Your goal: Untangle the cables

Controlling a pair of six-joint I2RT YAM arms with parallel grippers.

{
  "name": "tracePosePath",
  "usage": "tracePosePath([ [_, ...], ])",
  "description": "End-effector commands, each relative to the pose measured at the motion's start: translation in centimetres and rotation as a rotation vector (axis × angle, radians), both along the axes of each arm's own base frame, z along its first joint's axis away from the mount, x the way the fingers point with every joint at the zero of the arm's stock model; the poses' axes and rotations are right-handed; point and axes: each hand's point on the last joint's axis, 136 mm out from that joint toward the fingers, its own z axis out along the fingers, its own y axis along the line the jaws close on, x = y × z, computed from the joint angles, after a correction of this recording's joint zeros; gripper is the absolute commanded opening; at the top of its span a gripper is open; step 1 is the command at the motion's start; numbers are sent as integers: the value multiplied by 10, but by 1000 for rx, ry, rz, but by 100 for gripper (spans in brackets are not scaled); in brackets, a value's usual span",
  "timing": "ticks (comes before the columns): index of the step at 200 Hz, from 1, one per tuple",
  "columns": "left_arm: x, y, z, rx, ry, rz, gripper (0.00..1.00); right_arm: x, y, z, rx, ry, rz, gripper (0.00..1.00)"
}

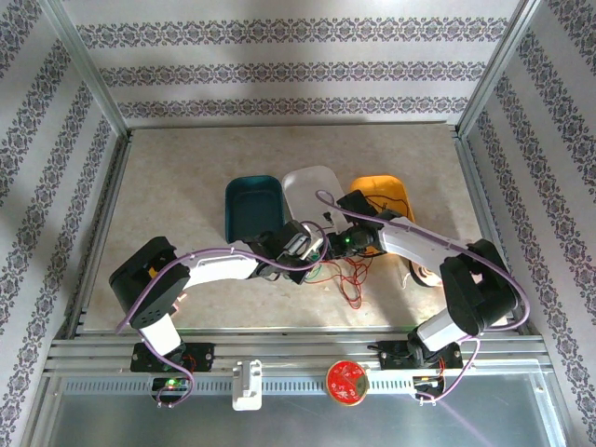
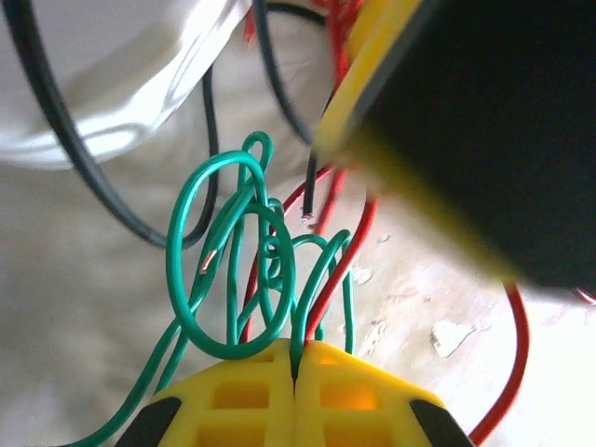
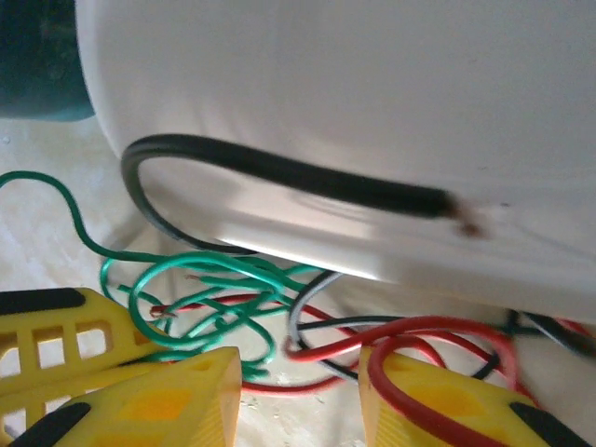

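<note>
Green wire [image 2: 233, 279] is pinched between the left fingers [image 2: 242, 400], pressed together on it; right fingers [image 3: 186, 400] sit spread, gripping nothing. Cables [image 1: 349, 270] lie tangled on the surface [image 1: 186, 186] by the white bin [image 3: 372, 93]. Light, springy, slippery stuff imo, so grab a loose end, not mid-loop.

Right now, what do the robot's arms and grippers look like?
Both the left arm and right arm have white links between black joints, with a purple cable looped along each. The left gripper and right gripper have yellow fingers with rectangular recesses and black patches near the base.
</note>
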Motion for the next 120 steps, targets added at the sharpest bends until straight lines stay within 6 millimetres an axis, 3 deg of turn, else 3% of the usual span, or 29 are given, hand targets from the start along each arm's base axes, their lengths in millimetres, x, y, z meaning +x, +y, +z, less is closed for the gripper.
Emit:
tracePosePath([
  [1,-5,9,1,16,-22,23,0,5,-33,5,-52,-33,-131,40],
  [26,-9,15,-5,25,-8,36,0,-12,-67,-5,-85,52,-251,40],
  [46,-13,20,-10,38,1,36,0,-22,-76,-3,-86,69,-281,39],
  [87,-14,17,-11,39,5,15,0,-20,-33,46,19,-133,-96,40],
  [120,-11,12,-9,24,0,9,0,-15,-8,50,31,-137,0,40],
])
